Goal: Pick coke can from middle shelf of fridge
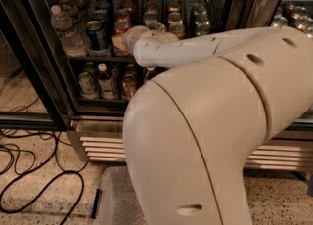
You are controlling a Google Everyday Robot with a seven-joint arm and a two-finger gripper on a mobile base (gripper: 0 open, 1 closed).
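Observation:
The fridge (46,79) stands open-fronted ahead of me, with a ribbed steel grille at its base. The middle shelf (83,57) is a dark wire rack holding cans and bottles. A red coke can (122,26) stands on it, right of a blue Pepsi can (97,35). My white arm reaches in from the right. My gripper (120,43) is at the middle shelf, right in front of the red can and partly covering it. The arm's big links hide the shelf's right half.
A water bottle (66,31) stands left of the Pepsi can. Bottles and cans (105,79) fill the lower rack. Black cables (29,180) lie on the floor at left. A clear plastic bin (115,204) sits below the grille (105,146). A second cooler (293,16) is at right.

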